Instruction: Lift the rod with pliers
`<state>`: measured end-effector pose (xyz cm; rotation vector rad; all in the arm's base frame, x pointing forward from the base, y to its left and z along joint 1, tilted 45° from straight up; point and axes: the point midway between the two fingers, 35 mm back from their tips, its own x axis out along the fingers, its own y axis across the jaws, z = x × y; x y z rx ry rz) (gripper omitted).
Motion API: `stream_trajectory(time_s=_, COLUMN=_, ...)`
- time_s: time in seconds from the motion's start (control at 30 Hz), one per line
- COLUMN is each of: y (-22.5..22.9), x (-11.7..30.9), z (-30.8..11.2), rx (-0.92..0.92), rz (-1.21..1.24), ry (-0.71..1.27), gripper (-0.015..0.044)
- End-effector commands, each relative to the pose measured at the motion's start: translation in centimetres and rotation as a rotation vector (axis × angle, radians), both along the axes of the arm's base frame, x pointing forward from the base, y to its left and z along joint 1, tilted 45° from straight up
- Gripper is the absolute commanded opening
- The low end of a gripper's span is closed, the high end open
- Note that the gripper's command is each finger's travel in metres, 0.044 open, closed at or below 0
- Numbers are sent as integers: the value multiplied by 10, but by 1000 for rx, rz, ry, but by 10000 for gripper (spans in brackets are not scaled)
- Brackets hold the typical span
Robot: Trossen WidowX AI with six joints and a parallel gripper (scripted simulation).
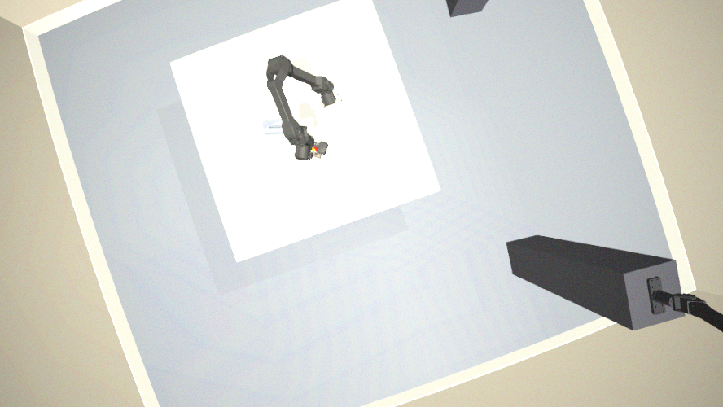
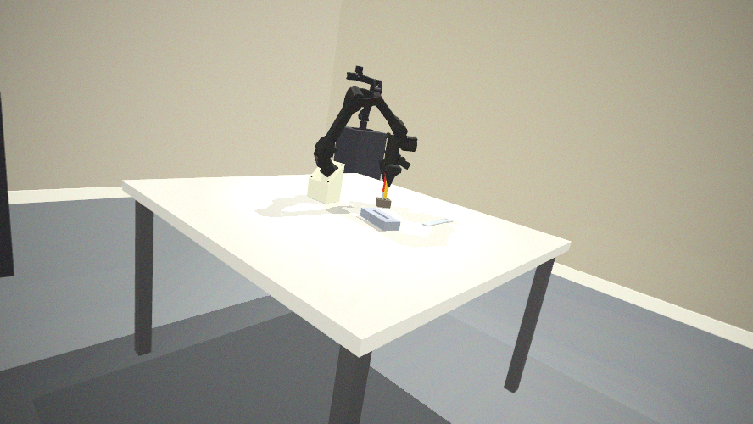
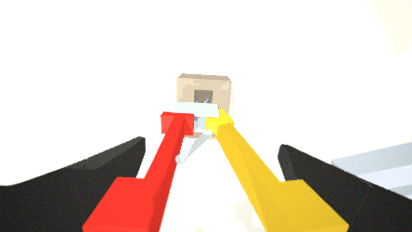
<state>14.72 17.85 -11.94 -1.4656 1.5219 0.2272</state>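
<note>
Fingers: black and tapered, wide apart with nothing clamped between them; one stands outside the red handle, the other outside the yellow, with a gap visible on each side in the wrist view.
Gripper (image 1: 311, 150) (image 2: 388, 177) (image 3: 212, 147): I have it pointing down over the tool, low above the white square table (image 1: 353, 202) (image 2: 315, 253).
Locking pliers (image 1: 315, 147) (image 2: 384, 183) (image 3: 172, 148): upright, their head end down in the holster; the red and yellow handles rise between my fingers and spread apart toward me.
Pale crosspiece (image 3: 197, 109): it lies across the tool at the far end of the handles in my wrist view.
Light grey rounded lever (image 3: 192, 148): it slants out between the two handles.
Holster (image 1: 317, 155) (image 2: 382, 202) (image 3: 183, 95): a small tan-brown block standing on the table, with a dark rectangular opening in its top.
Channel block (image 1: 268, 124) (image 2: 391, 225) (image 3: 371, 167): blue-grey and oblong, near the holster and apart from it, with a narrow slot (image 2: 380, 214) along its top.
Rod: I cannot make it out in the slot, so I cannot tell how it lies.
Thin pale flat piece (image 2: 436, 222): it lies on the table, well apart from my fingers.
Arm (image 1: 282, 101) (image 2: 392, 118): black, rising from the cream block-shaped base (image 2: 324, 192) and bending down to the pliers.
</note>
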Motion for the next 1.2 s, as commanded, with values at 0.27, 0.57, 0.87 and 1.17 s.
stream_trajectory(time_s=0.27, y=0, x=0, z=0, rx=-1, rz=4, ry=0, gripper=385)
stream_trajectory(time_s=0.57, y=0, x=0, z=0, rx=-1, rz=4, ry=0, gripper=373)
stream_trajectory(time_s=0.87, y=0, x=0, z=0, rx=-1, rz=4, ry=0, gripper=361)
stream_trajectory(time_s=1.17, y=0, x=0, z=0, rx=-1, rz=4, ry=0, gripper=349)
